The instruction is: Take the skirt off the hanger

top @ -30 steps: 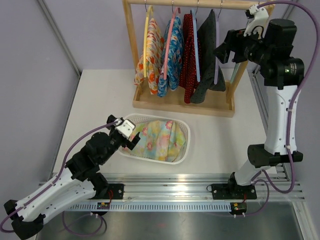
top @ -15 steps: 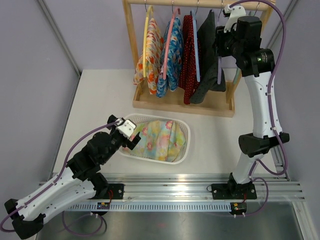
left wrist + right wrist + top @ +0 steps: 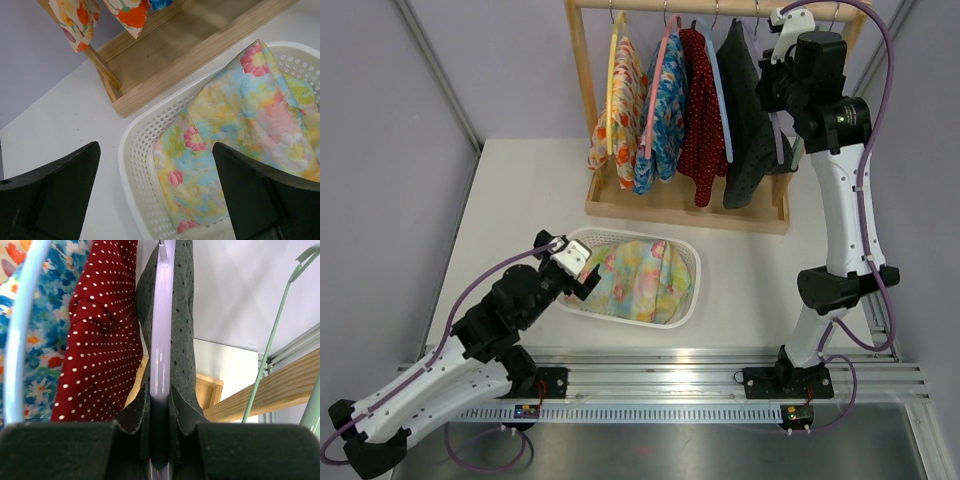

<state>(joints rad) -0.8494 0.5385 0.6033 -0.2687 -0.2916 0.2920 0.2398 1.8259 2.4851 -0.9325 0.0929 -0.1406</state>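
Observation:
A dark grey dotted skirt (image 3: pixel 748 110) hangs on a lavender hanger (image 3: pixel 777 138) at the right end of the wooden rack (image 3: pixel 582 90). My right gripper (image 3: pixel 775 95) is up against it. In the right wrist view the fingers are shut on the lavender hanger (image 3: pixel 162 340), with the grey skirt (image 3: pixel 183 340) hanging behind it; right gripper (image 3: pixel 160 450). My left gripper (image 3: pixel 578 272) hovers open over the left end of the white basket (image 3: pixel 691 300), holding nothing; left gripper (image 3: pixel 155 150).
A red dotted garment (image 3: pixel 700 110), a blue floral one (image 3: pixel 665 110) and an orange floral one (image 3: pixel 625 100) hang left of the skirt. A pastel floral cloth (image 3: pixel 640 280) lies in the basket. A bare green hanger (image 3: pixel 272 345) hangs to the right.
My right arm swung in to the rack and its jaws closed on the lavender hanger. The grey skirt and red garment shifted right. The left arm has stayed still.

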